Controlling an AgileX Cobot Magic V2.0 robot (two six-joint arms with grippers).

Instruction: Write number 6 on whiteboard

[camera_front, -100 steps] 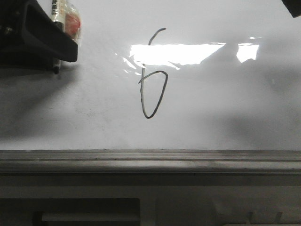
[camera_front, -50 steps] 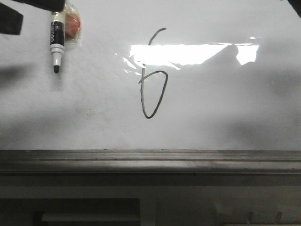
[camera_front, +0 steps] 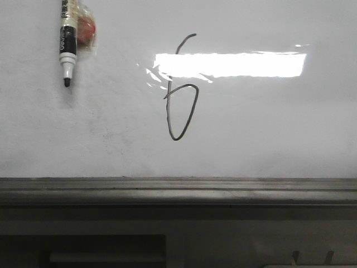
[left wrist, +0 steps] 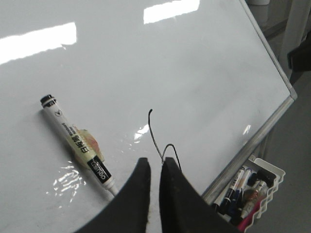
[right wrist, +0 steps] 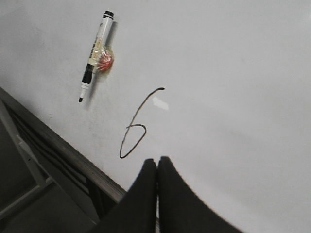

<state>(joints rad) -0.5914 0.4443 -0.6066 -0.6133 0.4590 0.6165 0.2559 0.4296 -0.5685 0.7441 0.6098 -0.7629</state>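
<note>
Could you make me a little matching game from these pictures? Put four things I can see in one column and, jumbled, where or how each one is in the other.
Things:
1. marker
2. number 6
3. left gripper
4. tray of spare markers

Descriptions:
A. hangs below the whiteboard's grey edge rail
B. drawn as a thin dark line near the board's middle
C. lies uncapped on the board, with no gripper on it
D. fingers nearly together, holding nothing

Pairs: 1-C, 2-B, 3-D, 4-A
</note>
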